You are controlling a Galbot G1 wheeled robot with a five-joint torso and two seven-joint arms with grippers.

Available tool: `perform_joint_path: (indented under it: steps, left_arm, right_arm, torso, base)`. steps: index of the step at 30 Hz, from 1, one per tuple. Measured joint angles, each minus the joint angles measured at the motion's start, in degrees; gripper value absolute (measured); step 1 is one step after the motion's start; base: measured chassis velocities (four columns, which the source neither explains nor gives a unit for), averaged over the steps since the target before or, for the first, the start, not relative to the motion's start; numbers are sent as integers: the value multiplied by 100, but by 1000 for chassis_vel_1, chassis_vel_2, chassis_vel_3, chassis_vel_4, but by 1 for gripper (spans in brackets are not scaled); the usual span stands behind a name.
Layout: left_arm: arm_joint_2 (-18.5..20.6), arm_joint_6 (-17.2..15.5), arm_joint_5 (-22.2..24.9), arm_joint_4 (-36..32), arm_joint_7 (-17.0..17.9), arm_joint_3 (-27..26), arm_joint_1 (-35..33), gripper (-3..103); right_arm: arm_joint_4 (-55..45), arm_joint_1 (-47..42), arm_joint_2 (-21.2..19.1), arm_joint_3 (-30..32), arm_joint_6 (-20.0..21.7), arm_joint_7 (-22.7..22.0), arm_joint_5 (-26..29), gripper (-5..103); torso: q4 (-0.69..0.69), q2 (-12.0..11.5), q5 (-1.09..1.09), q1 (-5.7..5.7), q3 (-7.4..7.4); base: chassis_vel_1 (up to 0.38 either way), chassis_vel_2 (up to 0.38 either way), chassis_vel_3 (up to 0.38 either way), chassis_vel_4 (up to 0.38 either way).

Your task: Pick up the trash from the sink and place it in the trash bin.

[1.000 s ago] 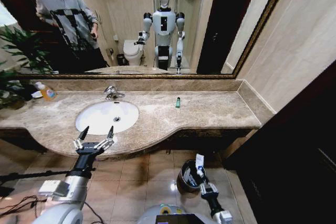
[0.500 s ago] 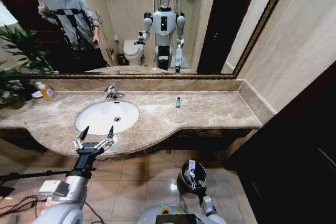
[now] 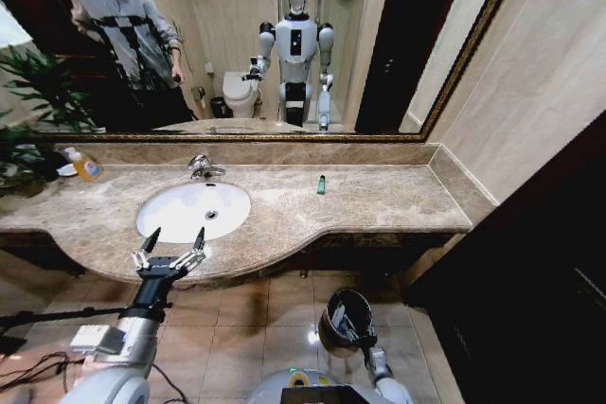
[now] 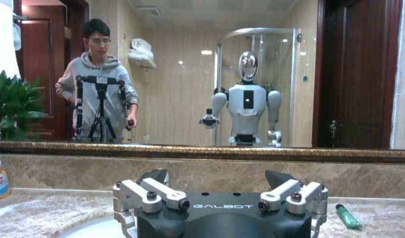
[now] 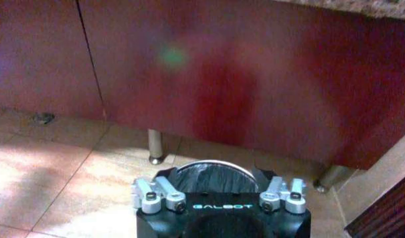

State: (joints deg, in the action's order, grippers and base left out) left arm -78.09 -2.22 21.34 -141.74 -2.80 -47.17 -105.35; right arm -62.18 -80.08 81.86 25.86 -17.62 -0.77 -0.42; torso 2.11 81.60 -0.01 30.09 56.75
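One oval white ceramic sink point(image 3: 161, 218) sits in the mottled beige-brown marble desk point(image 3: 379, 198), with one chrome faucet point(image 3: 201, 166) behind it, one small green bottle point(image 3: 321, 184) lying on the stone and one orange-yellow bottle with a white cap point(image 3: 83, 166) at the far left. Down on the tiled floor there's one round dark metal trash bin with a shiny rim point(image 3: 327, 328). Two grippers on show: the left gripper point(image 3: 169, 246) with two spread fingers point(image 3: 150, 238) counted, and the right gripper point(image 3: 347, 321) over the bin.
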Motion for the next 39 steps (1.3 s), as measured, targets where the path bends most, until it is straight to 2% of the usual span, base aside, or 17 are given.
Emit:
perform_joint_path:
  steps: [3, 4, 5, 8, 16, 23, 30, 31, 35, 37, 39]
  left_arm:
    - [0, 0, 0, 0, 0, 0, 0, 100]
    - [0, 0, 0, 0, 0, 0, 0, 100]
    - [0, 0, 0, 0, 0, 0, 0, 100]
    - [0, 0, 0, 0, 0, 0, 0, 100]
    - [0, 0, 0, 0, 0, 0, 0, 100]
    - [0, 0, 0, 0, 0, 0, 0, 100]
    - [0, 0, 0, 0, 0, 0, 0, 100]
    - [0, 0, 0, 0, 0, 0, 0, 100]
    - [0, 0, 0, 0, 0, 0, 0, 100]
    - [0, 0, 0, 0, 0, 0, 0, 100]
    - [0, 0, 0, 0, 0, 0, 0, 100]
  right_arm:
    - [-111, -70, -21, 1, -9, 5, 44, 80]
    - [-179, -100, -33, 7, -9, 8, 95, 91]
    - [-179, -100, -33, 7, -9, 8, 95, 91]
    - [-476, -224, -85, 32, 16, 15, 251, 99]
    - [-1201, -561, -158, 136, 39, 12, 437, 100]
    - [-2475, -1302, -312, 353, -3, -71, 1018, 100]
    - [-3695, -1819, -433, 762, 300, 5, 1407, 100]
    - [-4230, -1965, -430, 842, 439, 32, 1471, 100]
    - [-5263, -2078, -309, 883, 732, 42, 1501, 100]
    - [-5406, -2078, -298, 878, 785, 41, 1501, 100]
    - [-5896, -2033, -299, 813, 1029, 26, 1497, 100]
  torso:
    - [-1, 0, 2, 0, 0]
    - [-1, 0, 1, 0, 0]
    - [-1, 0, 1, 0, 0]
    - [0, 0, 1, 0, 0]
    - [0, 0, 1, 0, 0]
    - [-1, 0, 1, 0, 0]
    - [-1, 1, 0, -1, 0]
    - [-1, 1, 0, -1, 0]
    - [-1, 1, 0, -1, 0]
    - [-1, 1, 0, -1, 0]
    - [0, 1, 0, -1, 0]
  base:
    - [0, 0, 0, 0]
    - [0, 0, 0, 0]
    - [0, 0, 0, 0]
    - [0, 0, 0, 0]
    - [0, 0, 0, 0]
    - [0, 0, 0, 0]
    - [0, 0, 0, 0]
    - [0, 0, 0, 0]
    - [0, 0, 0, 0]
    - [0, 0, 0, 0]
    - [0, 0, 0, 0]
